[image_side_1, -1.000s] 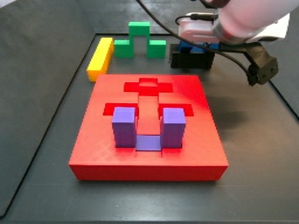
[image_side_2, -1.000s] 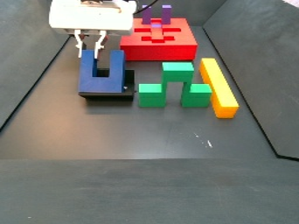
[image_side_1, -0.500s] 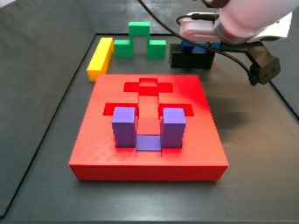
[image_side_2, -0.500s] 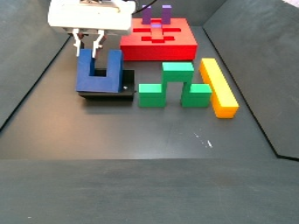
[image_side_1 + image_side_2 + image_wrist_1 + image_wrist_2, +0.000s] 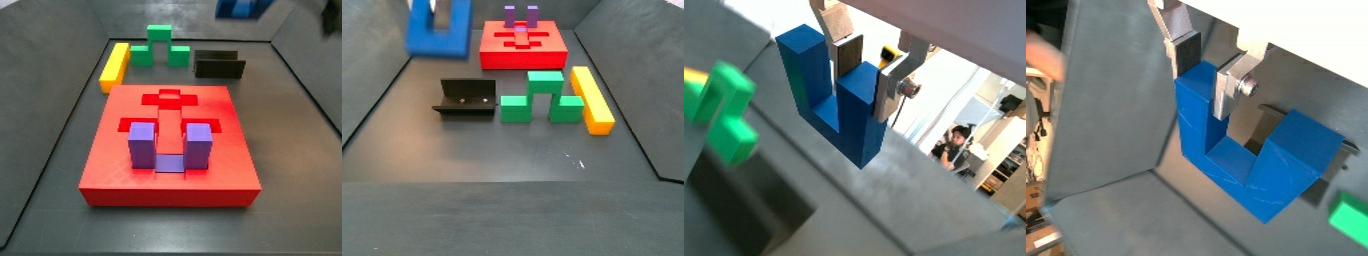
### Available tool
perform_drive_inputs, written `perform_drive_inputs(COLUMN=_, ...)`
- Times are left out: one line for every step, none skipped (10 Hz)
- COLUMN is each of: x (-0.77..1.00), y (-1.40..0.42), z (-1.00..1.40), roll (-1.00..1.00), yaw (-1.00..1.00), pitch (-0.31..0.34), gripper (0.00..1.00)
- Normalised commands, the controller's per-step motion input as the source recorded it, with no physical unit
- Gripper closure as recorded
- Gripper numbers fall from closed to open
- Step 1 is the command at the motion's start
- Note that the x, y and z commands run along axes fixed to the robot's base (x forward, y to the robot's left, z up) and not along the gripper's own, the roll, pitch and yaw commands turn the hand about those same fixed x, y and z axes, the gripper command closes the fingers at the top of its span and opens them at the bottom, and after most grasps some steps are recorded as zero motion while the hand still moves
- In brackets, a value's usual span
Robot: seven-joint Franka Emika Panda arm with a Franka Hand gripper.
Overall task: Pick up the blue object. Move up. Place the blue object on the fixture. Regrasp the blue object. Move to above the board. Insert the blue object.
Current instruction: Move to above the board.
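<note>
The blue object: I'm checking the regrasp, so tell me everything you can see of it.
The blue object is a dark blue, plastic-looking U-shaped block with two prongs and a square gap. The gripper clamps one prong between its fingers. In a side view it hangs blurred above the floor, clear of the empty fixture.

Cut off and blurred up top

In both side views the blue object (image 5: 438, 28) is smeared and clipped by the upper edge; the gripper (image 5: 871, 60), apparently clamped on one prong, is almost wholly out of view.

Blue object (image 5: 437, 30) held aloft in gripper (image 5: 1207, 75); fixture (image 5: 465, 98) bare.
</note>
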Motion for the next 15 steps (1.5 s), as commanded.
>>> perform_drive_inputs(x=-0.08, y=0.02, z=1.4, roll=-0.04, yaw=-0.03, pitch=0.051, gripper=1.0)
perform_drive_inputs(x=-0.08, y=0.03, z=1.4, roll=-0.01, yaw=-0.02, pitch=0.054, gripper=1.0)
perform_drive_inputs(x=-0.02, y=-0.01, z=0.45, roll=-0.01, yaw=0.0, pitch=0.067, gripper=1.0)
perform_drive_inputs(x=0.01, y=0.0, z=0.2, roll=0.0, yaw=0.01, pitch=0.075, gripper=1.0)
perform_drive_inputs(x=-1.4, y=-1.36, z=0.26, roll=-1.0, yaw=0.05, pitch=0.209, gripper=1.0)
perform_drive_inputs(x=-1.4, y=-1.34, z=0.28, roll=-1.0, yaw=0.05, pitch=0.201, gripper=1.0)
perform_drive_inputs(x=-1.4, y=-1.25, z=0.28, roll=-1.0, yaw=0.07, pitch=0.162, gripper=1.0)
perform_drive_inputs(x=-1.4, y=-1.21, z=0.25, roll=-1.0, yaw=0.09, pitch=0.154, gripper=1.0)
perform_drive_inputs(x=-1.4, y=-1.21, z=0.26, roll=-1.0, yaw=0.1, pitch=0.15, gripper=1.0)
perform_drive_inputs(x=-1.4, y=-1.17, z=0.23, roll=-1.0, yaw=0.11, pitch=0.132, gripper=1.0)
perform_drive_inputs(x=-0.85, y=-0.69, z=0.12, roll=-1.0, yaw=0.12, pitch=0.129, gripper=1.0)
perform_drive_inputs(x=-0.37, y=-0.25, z=0.06, roll=-1.0, yaw=0.12, pitch=0.098, gripper=1.0)
perform_drive_inputs(x=-0.05, y=0.02, z=0.0, roll=-1.0, yaw=0.11, pitch=0.081, gripper=1.0)
perform_drive_inputs(x=0.0, y=0.03, z=0.0, roll=-1.0, yaw=0.11, pitch=0.072, gripper=1.0)
perform_drive_inputs(x=-0.04, y=0.02, z=0.0, roll=-0.78, yaw=0.08, pitch=0.019, gripper=1.0)
